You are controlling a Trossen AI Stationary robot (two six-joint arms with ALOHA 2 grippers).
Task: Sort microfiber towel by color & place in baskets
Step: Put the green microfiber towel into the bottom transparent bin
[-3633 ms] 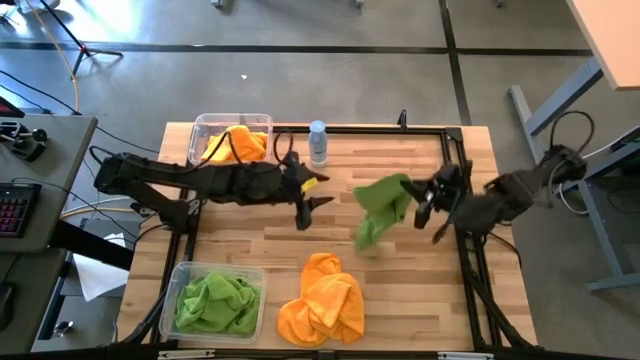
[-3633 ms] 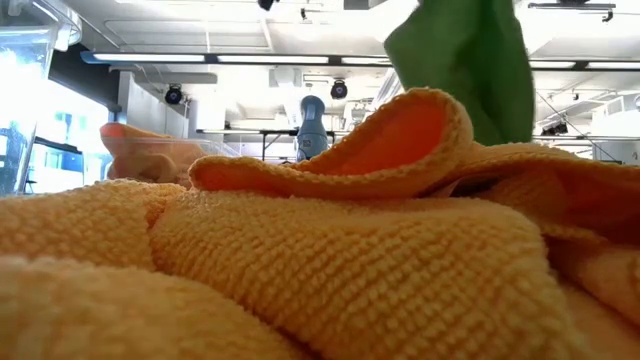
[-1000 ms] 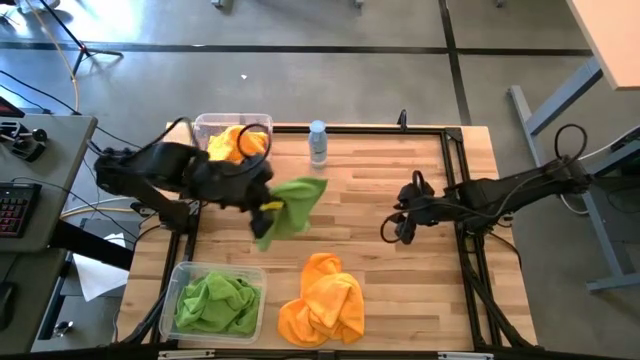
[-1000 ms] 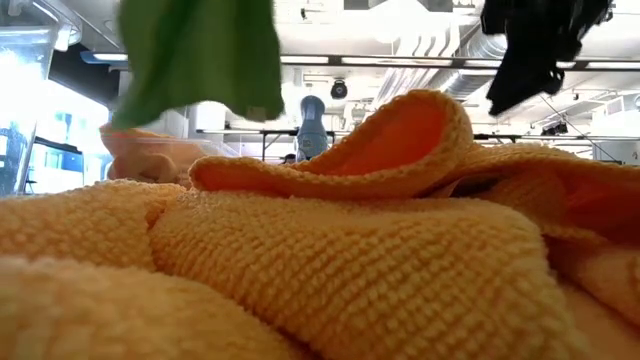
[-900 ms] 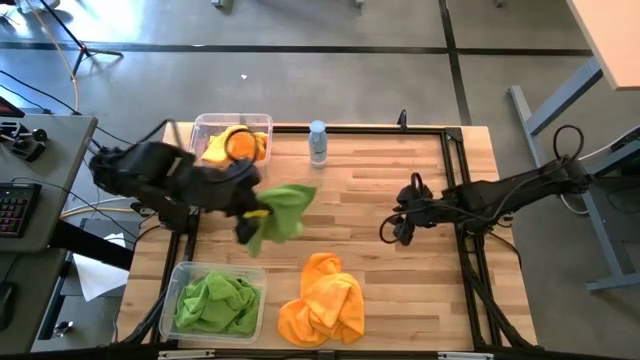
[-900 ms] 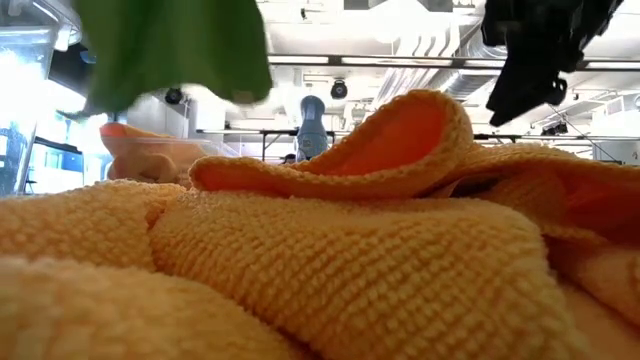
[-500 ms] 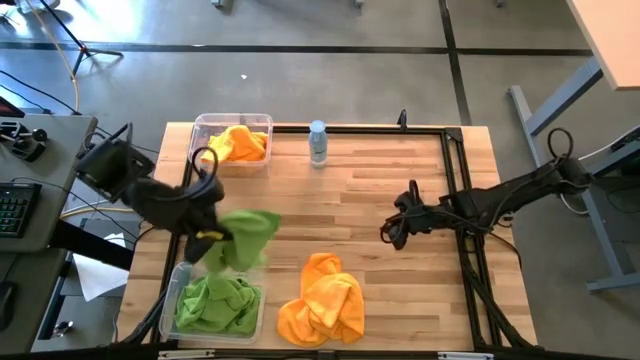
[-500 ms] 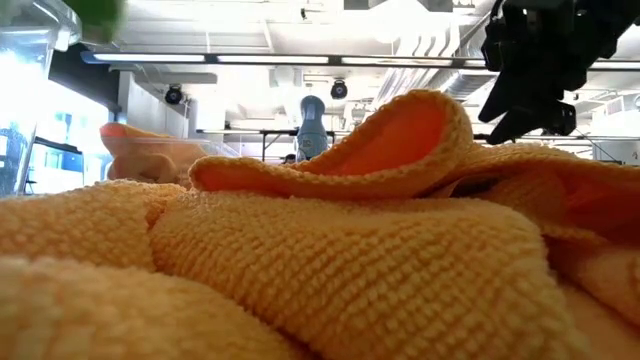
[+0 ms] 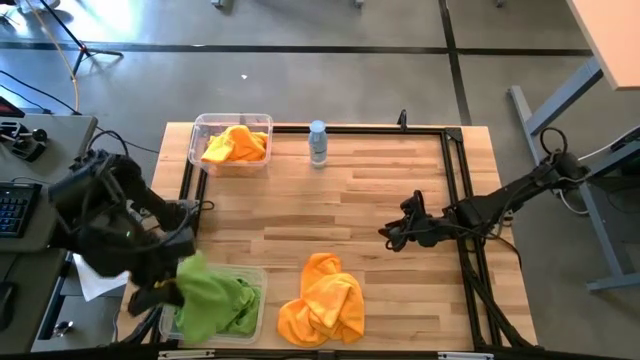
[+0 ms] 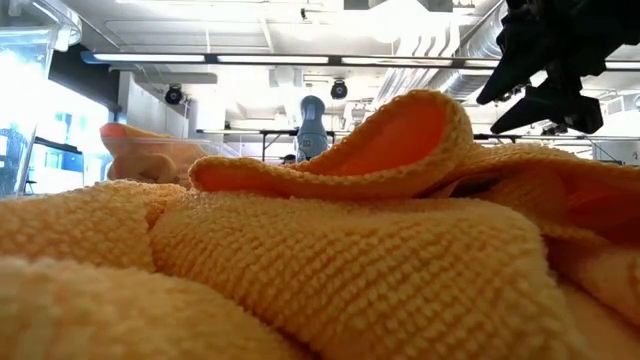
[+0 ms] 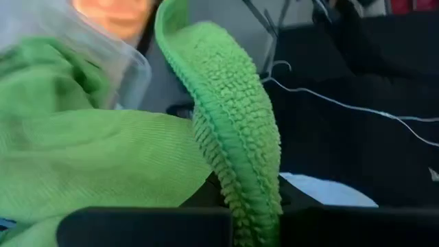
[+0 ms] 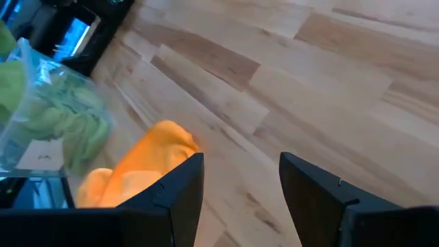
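Because green goes w/ green, left gripper [image 9: 172, 290] stays pinched on fuzzy lime green towel [image 9: 205, 296] over clear plastic basket [image 9: 255, 270] at front-left corner. Right gripper [image 9: 388, 237] open, holds 0, mid-table near loose orange towels [image 9: 322, 300].

Two clear baskets [image 9: 233, 122] [image 9: 252, 275], one water bottle [image 9: 318, 142], two orange towel heaps [image 9: 236, 143] [image 9: 322, 300], one green towel pile [image 9: 212, 302], two arms.
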